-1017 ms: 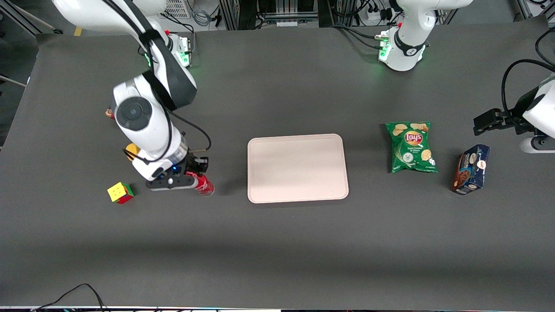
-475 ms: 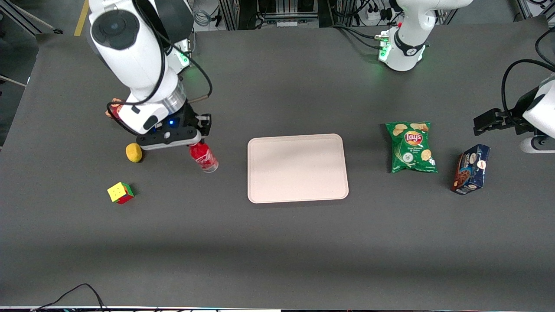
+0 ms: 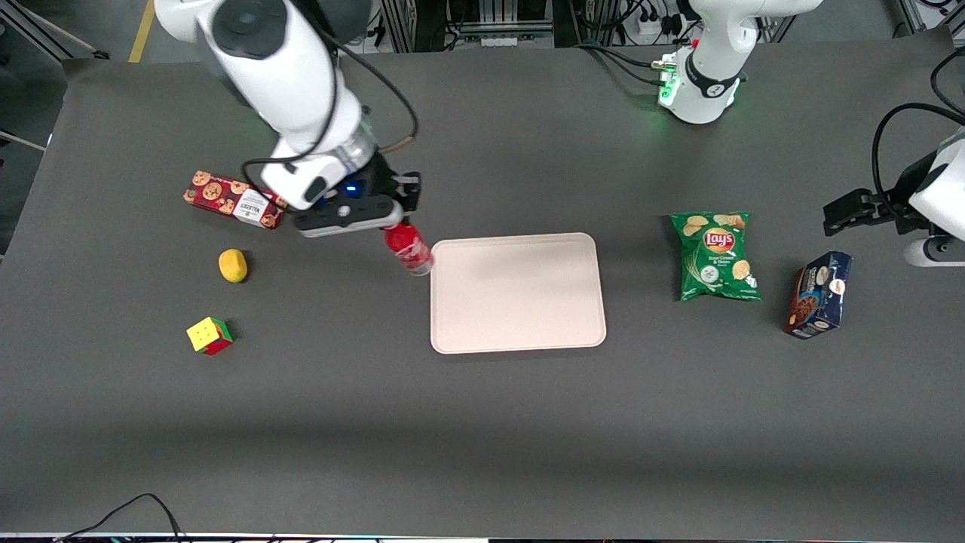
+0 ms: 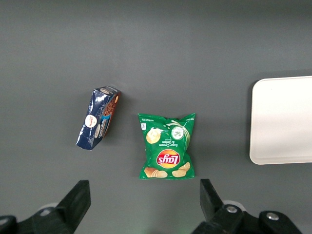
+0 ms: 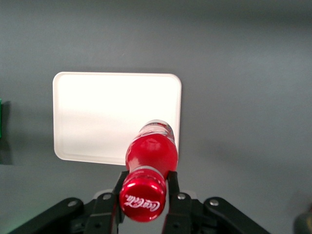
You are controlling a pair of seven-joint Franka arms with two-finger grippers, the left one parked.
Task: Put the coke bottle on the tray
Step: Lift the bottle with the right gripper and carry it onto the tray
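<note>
My right gripper (image 3: 392, 226) is shut on the coke bottle (image 3: 408, 250), a small red bottle with a red cap and a clear base, and holds it in the air. The bottle hangs just beside the edge of the tray (image 3: 517, 292) that faces the working arm's end of the table. The tray is large, flat, pale beige-pink, and nothing lies on it. In the right wrist view the gripper (image 5: 144, 187) clamps the bottle (image 5: 151, 157) below its cap, and the bottle's base overlaps the tray's (image 5: 97, 114) corner. The tray's edge (image 4: 285, 119) also shows in the left wrist view.
Toward the working arm's end lie a red cookie box (image 3: 232, 199), a yellow lemon (image 3: 233, 265) and a colour cube (image 3: 209, 335). Toward the parked arm's end lie a green chips bag (image 3: 716, 256) and a dark blue cookie box (image 3: 819, 294).
My gripper rose off the table with the bottle and carried it away from the front camera and sideways toward the tray, from beside the cube and lemon to the tray's edge, uncovering the red cookie box.
</note>
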